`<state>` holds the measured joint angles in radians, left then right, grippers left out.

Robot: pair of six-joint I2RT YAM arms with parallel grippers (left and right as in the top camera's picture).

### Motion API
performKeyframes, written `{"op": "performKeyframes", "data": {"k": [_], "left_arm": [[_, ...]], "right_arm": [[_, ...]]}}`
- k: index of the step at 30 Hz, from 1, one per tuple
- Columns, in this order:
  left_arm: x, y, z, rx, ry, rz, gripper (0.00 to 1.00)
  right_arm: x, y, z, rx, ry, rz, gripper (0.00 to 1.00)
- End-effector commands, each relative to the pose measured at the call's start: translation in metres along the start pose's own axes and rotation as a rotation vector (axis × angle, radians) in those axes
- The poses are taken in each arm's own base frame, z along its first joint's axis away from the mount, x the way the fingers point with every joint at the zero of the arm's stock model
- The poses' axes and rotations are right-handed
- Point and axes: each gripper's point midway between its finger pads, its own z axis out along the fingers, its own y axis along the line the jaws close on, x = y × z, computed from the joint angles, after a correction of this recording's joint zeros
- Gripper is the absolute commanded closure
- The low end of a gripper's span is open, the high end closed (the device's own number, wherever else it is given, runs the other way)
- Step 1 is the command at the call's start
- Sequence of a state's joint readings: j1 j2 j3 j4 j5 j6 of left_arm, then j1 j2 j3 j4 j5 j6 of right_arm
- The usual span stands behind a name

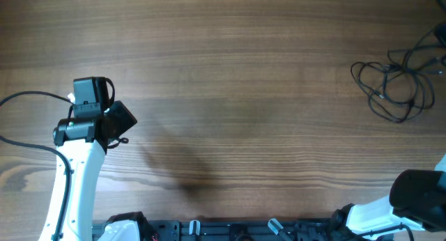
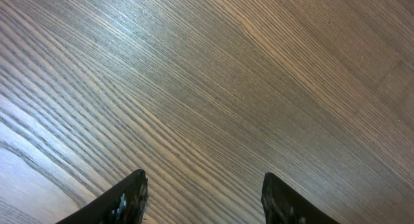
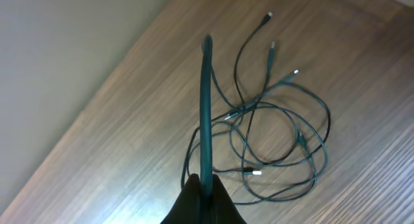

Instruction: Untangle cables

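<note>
The cables, thin dark cords in loose overlapping loops, lie at the far right edge of the table. The right wrist view shows the heap with several small plug ends fanned outward and the crossings gathered near its middle. One strand rises straight out of the right gripper, whose jaws appear clenched on it. The strand bends over at its top and runs back down to the heap. The left gripper hangs over bare wood well apart from the cords, jaws released with nothing between them; in the overhead view it sits at the table's left side. Step in hand, as judged: separating a first cord from the heap. The next move likely calls for releasing that strand and reaching down into the heap with the right gripper, so that the crossings slacken rather than tighten.
</note>
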<state>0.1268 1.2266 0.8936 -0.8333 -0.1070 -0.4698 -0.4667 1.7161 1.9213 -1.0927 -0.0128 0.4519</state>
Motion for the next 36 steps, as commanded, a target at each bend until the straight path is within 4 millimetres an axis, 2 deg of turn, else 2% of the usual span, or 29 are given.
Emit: {"op": "performKeyframes", "data": {"k": [1, 2, 4, 5, 8, 16, 18, 20, 21, 24, 26, 27, 28, 30, 31, 33, 34, 36], "left_arm": [[0.0, 0.001, 0.001, 0.001, 0.004, -0.016, 0.41], [0.0, 0.001, 0.001, 0.001, 0.004, -0.016, 0.41], [0.0, 0.001, 0.001, 0.001, 0.004, -0.016, 0.41], [0.0, 0.001, 0.001, 0.001, 0.004, -0.016, 0.41], [0.0, 0.001, 0.001, 0.001, 0.004, -0.016, 0.41], [0.0, 0.001, 0.001, 0.001, 0.004, -0.016, 0.41], [0.0, 0.001, 0.003, -0.001, 0.01, -0.015, 0.41], [0.003, -0.004, 0.008, 0.014, 0.037, -0.014, 0.41], [0.005, -0.01, 0.015, 0.038, 0.061, -0.014, 0.4], [0.01, -0.016, 0.027, 0.052, 0.104, -0.013, 0.4], [0.016, -0.016, 0.038, 0.042, 0.149, -0.011, 0.41], [0.018, -0.016, 0.041, 0.038, 0.162, -0.011, 0.41], [0.021, -0.015, 0.045, 0.03, 0.175, -0.01, 0.42], [0.022, -0.015, 0.047, 0.025, 0.184, -0.009, 0.42], [0.022, -0.014, 0.047, 0.024, 0.185, -0.009, 0.41], [0.022, -0.014, 0.047, 0.024, 0.185, -0.009, 0.42], [0.022, -0.014, 0.047, 0.024, 0.185, -0.009, 0.41], [0.022, -0.014, 0.047, 0.024, 0.185, -0.009, 0.41]], "right_arm": [[-0.003, -0.01, 0.006, 0.049, -0.007, 0.003, 0.96], [-0.003, -0.011, 0.006, 0.055, -0.01, 0.001, 0.96], [-0.003, -0.011, 0.006, 0.056, -0.008, -0.001, 0.39], [-0.002, -0.011, 0.006, 0.056, -0.007, -0.001, 0.26], [-0.001, -0.012, 0.006, 0.059, -0.002, -0.001, 0.01], [0.003, -0.014, 0.006, 0.066, 0.014, -0.001, 0.0], [0.006, -0.014, 0.012, 0.068, 0.03, -0.002, 0.0], [0.016, -0.013, 0.028, 0.061, 0.086, -0.001, 0.0], [0.032, -0.008, 0.045, 0.024, 0.162, 0.001, 0.0], [0.071, -0.004, 0.073, -0.013, 0.315, -0.02, 0.0], [0.112, -0.012, 0.09, 0.012, 0.431, -0.082, 0.0], [0.138, -0.021, 0.099, 0.041, 0.495, -0.086, 0.0], [0.156, -0.026, 0.106, 0.048, 0.532, -0.088, 0.0], [0.221, -0.035, 0.127, 0.022, 0.659, -0.086, 0.0], [0.25, -0.034, 0.132, -0.032, 0.713, -0.096, 0.0], [0.284, -0.029, 0.139, -0.109, 0.763, -0.09, 0.0], [0.294, -0.022, 0.137, -0.156, 0.786, -0.081, 0.0], [0.292, -0.012, 0.138, -0.211, 0.779, -0.07, 0.0]]}}
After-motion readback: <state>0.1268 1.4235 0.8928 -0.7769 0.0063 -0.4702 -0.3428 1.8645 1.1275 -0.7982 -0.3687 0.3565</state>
